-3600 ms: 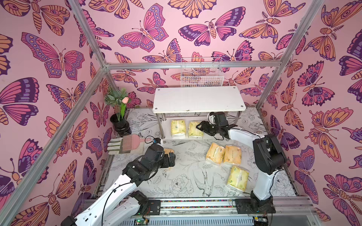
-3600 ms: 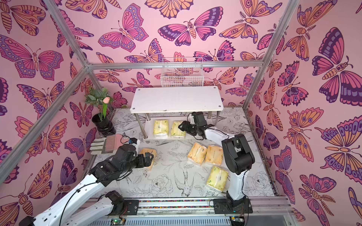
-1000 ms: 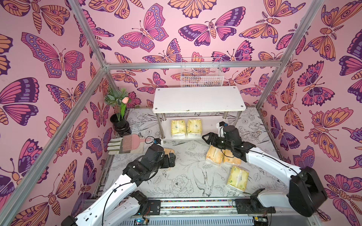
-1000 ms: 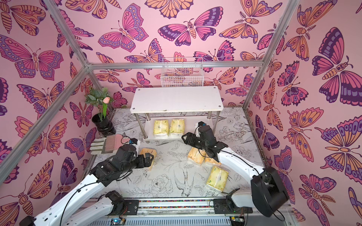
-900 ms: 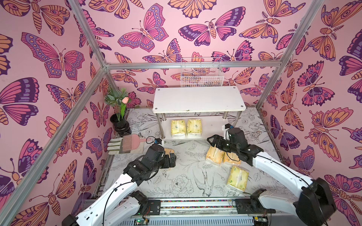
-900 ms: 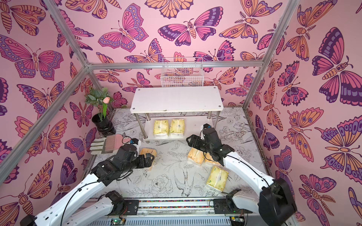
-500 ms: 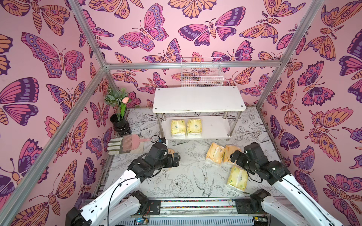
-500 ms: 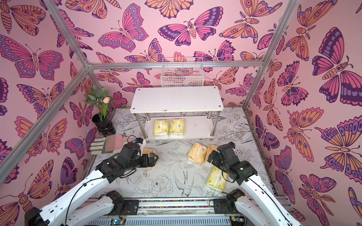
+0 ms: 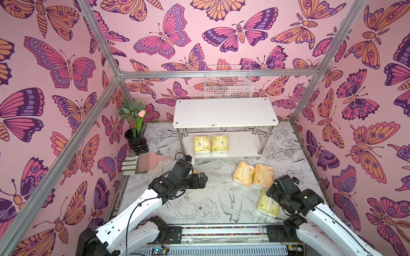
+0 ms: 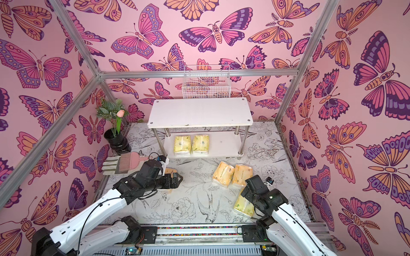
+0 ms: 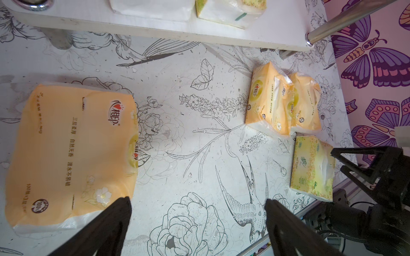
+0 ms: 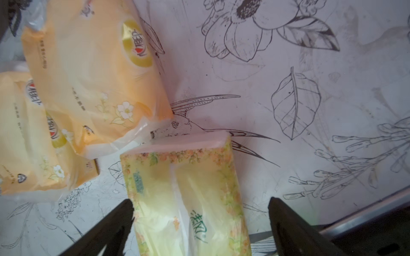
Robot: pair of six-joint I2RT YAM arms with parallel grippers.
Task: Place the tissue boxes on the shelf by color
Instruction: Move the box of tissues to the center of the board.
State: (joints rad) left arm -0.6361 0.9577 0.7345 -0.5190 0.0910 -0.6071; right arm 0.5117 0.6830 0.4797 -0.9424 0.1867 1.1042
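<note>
While both arms hang low, the table keeps its widest bare stretch in the middle, from the near rail up to the shelf, which stands at the far edge against the back wall. Along the table's left edge sit a black vase, a glove and a pink brush. The right half of the shelf's lower board is open.

From above, the left arm covers nearly all of the third orange-yellow pack. The left wrist view shows it lying flat just outside one finger of the left gripper, whose jaws stand wide with only table between them. The right arm hides its own fingers and the far right corner of the third pale lemon pack, which lies close to the table's right edge. In the right wrist view the right gripper has its jaws spread wide astride that pack, with a gap on one side. The picture's edge cuts the pack off.

The wire basket hangs on the back wall above the shelf, and its contents cannot be made out through the mesh. Two pale lemon packs lie touching on the left half of the lower board. On the table before the shelf's right half lie two orange-yellow packs, side by side and touching.
</note>
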